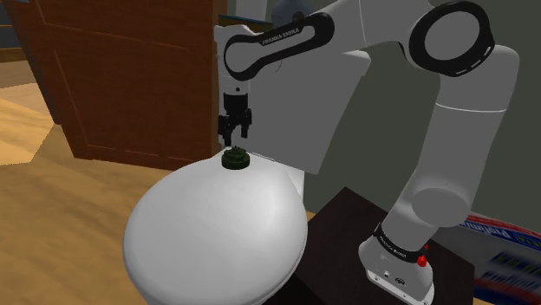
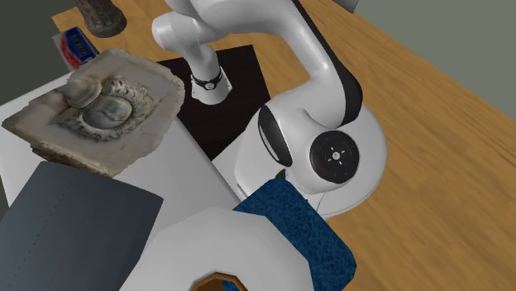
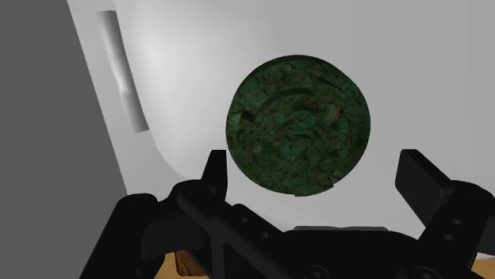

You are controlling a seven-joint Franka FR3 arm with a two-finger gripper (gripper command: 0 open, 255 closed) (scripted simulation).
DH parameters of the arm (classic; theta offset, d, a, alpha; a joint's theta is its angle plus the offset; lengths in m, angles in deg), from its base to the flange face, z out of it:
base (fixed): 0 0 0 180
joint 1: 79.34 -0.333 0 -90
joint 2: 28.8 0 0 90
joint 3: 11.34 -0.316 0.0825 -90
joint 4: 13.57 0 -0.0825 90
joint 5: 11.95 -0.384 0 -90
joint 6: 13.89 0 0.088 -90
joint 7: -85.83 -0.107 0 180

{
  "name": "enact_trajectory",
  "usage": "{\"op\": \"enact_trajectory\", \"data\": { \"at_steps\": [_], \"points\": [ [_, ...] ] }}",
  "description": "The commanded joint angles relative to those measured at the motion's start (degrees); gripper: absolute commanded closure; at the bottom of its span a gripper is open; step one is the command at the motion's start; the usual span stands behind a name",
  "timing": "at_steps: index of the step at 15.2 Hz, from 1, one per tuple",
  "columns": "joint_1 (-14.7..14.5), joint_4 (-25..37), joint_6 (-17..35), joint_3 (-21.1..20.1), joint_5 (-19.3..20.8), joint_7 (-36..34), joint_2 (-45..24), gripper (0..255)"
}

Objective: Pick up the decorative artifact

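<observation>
At the twelve o'clock rim of the white rounded dome (image 1: 217,234) in the shoulder view, you have the dark green round artifact (image 1: 236,159) sitting flat, with your gripper (image 1: 235,130) hanging just above it at its twelve o'clock. Looking along the wrist view, your gripper (image 3: 316,168) has its two black fingers (image 3: 216,170) spread wide apart, and the artifact (image 3: 298,124) lies between and beyond them, untouched.

The shoulder view's bottom edge cuts off the white rounded surface (image 1: 217,234), and the blue-and-red object (image 1: 507,251) at its right edge is blurred. In the second exterior view the arm (image 2: 331,99) covers most of that surface; the wrist view crops the end effector (image 3: 316,162).
</observation>
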Motion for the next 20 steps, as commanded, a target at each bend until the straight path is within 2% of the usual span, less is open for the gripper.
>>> {"op": "enact_trajectory", "data": {
  "at_steps": [1,6,7,16,20],
  "points": [
    [-0.09,-0.32,1.22,0.01,0.15,-0.05,-0.9,0],
    [-0.14,-1.28,2.97,0.06,0.29,-0.05,-1.71,0],
    [-0.13,-1.26,2.95,0.07,0.29,-0.03,-1.71,255],
    [-0.14,-1.28,2.97,0.06,0.29,-0.05,-1.71,255],
    [-0.07,0.23,0.24,-0.01,0.07,-0.06,-0.47,255]
  ]
}}
